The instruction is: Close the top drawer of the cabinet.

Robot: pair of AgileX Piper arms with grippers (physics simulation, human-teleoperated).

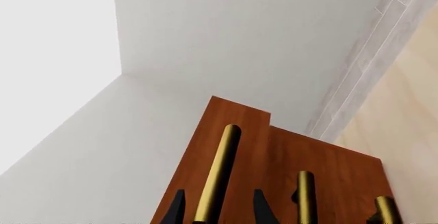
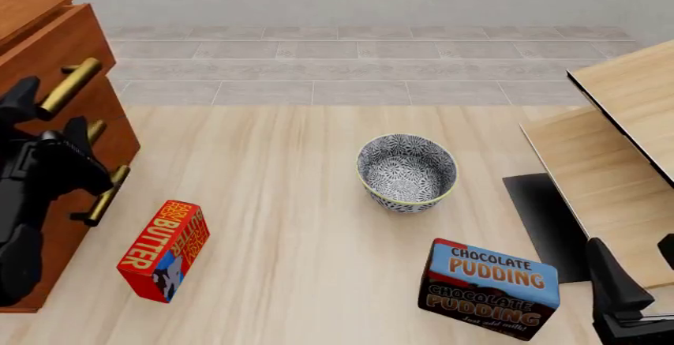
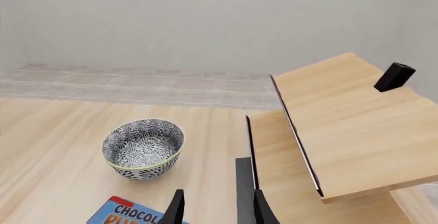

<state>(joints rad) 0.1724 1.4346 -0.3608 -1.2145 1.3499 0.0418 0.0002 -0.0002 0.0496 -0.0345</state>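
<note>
The cabinet (image 2: 37, 21), a reddish-brown wooden chest, stands at the far left of the front view. Its top drawer (image 2: 58, 53) sticks out a little past the two drawers below, and its brass bar handle (image 2: 72, 86) shows. In the left wrist view the top drawer (image 1: 205, 137) steps forward from the cabinet (image 1: 335, 172). My left gripper (image 1: 219, 209) is open, a finger on each side of the brass handle (image 1: 219, 167) with gaps visible. My right gripper (image 3: 215, 209) is open and holds nothing, low at the near right (image 2: 637, 274).
On the floor lie a patterned bowl (image 2: 406, 171), a red butter box (image 2: 163, 250) near the cabinet and a chocolate pudding box (image 2: 490, 286). Pale light-wood panels (image 2: 621, 148) with a black base (image 2: 542, 219) stand at the right. The two lower handles (image 2: 109, 195) sit beside my left arm.
</note>
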